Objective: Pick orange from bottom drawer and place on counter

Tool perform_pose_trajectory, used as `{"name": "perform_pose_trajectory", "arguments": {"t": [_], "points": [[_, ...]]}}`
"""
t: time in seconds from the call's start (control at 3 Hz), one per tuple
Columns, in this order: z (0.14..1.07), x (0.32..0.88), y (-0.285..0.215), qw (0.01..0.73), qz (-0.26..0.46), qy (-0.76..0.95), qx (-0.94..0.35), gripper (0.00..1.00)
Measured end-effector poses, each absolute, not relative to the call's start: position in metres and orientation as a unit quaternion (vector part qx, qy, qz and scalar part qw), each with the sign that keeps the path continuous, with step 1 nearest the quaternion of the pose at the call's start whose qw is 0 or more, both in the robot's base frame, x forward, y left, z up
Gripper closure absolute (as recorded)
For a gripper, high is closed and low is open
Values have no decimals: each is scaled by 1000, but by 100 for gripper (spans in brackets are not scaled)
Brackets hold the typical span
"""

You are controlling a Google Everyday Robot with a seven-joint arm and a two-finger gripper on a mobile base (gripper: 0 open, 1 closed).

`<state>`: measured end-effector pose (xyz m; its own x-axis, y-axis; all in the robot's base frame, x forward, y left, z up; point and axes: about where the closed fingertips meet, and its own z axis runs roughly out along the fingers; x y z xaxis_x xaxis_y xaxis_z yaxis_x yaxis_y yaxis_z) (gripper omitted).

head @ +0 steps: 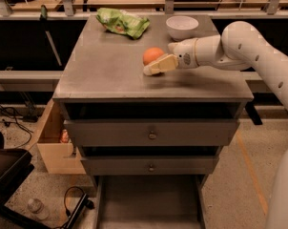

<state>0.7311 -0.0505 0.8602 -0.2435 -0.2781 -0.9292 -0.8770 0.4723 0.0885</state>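
Note:
The orange (152, 55) sits on the counter (106, 73), right of its middle. My gripper (159, 57) reaches in from the right, low over the counter. It is open, with the near finger (159, 65) lying just in front of the orange and the other finger behind it. The bottom drawer (149, 199) is pulled out at the foot of the cabinet, and its tray shows nothing inside.
A green snack bag (122, 22) lies at the counter's back left and a white bowl (182, 26) at the back right, just behind my wrist. The two upper drawers (151, 133) are shut. A cardboard box (53, 142) and a bottle (36, 206) are on the floor at left.

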Motion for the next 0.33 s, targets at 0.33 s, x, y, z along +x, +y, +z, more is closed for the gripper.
{"name": "perform_pose_trajectory", "arguments": {"t": [0.33], "points": [[860,731,-50,466,321,720,-401,0]]}}
